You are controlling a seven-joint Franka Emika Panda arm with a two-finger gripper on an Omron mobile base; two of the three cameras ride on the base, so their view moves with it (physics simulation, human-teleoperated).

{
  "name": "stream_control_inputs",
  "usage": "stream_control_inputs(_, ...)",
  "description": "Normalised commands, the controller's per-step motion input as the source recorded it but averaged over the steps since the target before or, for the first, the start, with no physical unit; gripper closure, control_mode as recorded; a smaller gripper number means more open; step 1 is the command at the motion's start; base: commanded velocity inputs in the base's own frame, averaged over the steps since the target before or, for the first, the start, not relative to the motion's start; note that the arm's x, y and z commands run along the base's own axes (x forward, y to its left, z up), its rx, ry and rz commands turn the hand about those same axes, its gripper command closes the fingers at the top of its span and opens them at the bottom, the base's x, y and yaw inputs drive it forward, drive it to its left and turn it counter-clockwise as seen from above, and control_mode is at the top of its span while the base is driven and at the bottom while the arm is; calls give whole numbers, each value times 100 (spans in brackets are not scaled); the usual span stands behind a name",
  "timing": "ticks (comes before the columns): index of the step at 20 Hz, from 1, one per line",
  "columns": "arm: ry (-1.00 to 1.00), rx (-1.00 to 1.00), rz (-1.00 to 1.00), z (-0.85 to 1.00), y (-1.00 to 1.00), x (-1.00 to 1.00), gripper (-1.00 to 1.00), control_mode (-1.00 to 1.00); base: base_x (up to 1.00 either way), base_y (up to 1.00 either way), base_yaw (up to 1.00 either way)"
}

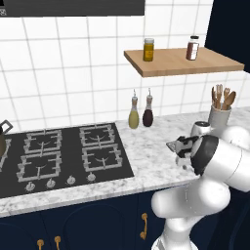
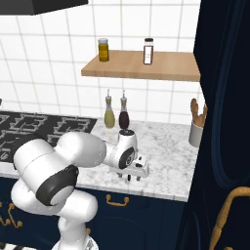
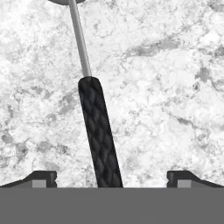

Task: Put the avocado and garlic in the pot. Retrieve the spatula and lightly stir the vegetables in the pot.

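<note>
The spatula lies flat on the white marble counter. Its black textured handle points toward the camera and its thin grey shaft runs away to the top edge. My gripper hovers open straight above the handle, one fingertip on each side and nothing between them touching. The base views show the gripper pointing down at the counter right of the stove. A brass-tan pot with a loop handle is mostly cut off at the left edge. The avocado and garlic are out of view.
A black gas cooktop lies left of the hand. Two bottles stand by the tiled wall, and a jar of wooden utensils at the back right. A wooden shelf carries two jars. A dark tall cabinet bounds the counter's right end.
</note>
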Motion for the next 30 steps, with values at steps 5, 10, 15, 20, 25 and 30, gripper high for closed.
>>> stream_control_inputs(5, -1, -2, -5, -31, -8, 9, 100, -100, 0, 0, 0)
stream_control_inputs(10, -2, 0, -2, -17, 1, -5, 100, -100, 0, 0, 0)
stream_control_inputs(15, -5, 0, 0, -1, 14, -24, 100, -100, 0, 0, 0)
stream_control_inputs(20, -10, 0, 0, 64, 18, -36, 100, -100, 0, 0, 0)
stream_control_inputs(25, -2, 0, 0, 100, 17, -23, 100, -100, 0, 0, 0)
stream_control_inputs(30, 7, 0, 0, 100, 21, -43, 100, -100, 0, 0, 0)
